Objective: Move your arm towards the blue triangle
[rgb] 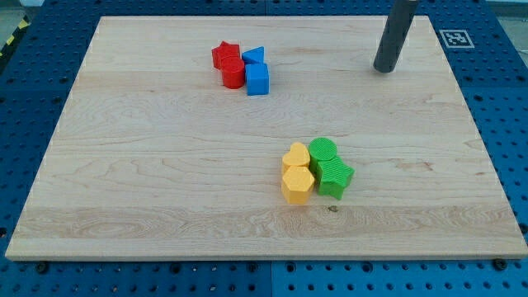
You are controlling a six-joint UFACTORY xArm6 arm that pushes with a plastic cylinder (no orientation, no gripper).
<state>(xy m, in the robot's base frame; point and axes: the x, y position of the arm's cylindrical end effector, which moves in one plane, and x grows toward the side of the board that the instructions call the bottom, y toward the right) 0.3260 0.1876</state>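
The blue triangle (255, 56) lies in the upper left-middle of the wooden board (165, 165), touching a blue cube (257, 79) just below it and a red star-like block (224, 54) to its left. A red cylinder (233, 74) sits below the red star, against the blue cube. My tip (383, 70) is the lower end of a dark rod at the view's upper right. It stands well to the right of the blue triangle, at about the same height in the view, touching no block.
A second cluster lies lower and right of centre: two yellow blocks (296, 157) (297, 185) beside two green blocks (322, 151) (335, 176). A marker tag (453, 38) sits at the board's top right corner. Blue perforated table surrounds the board.
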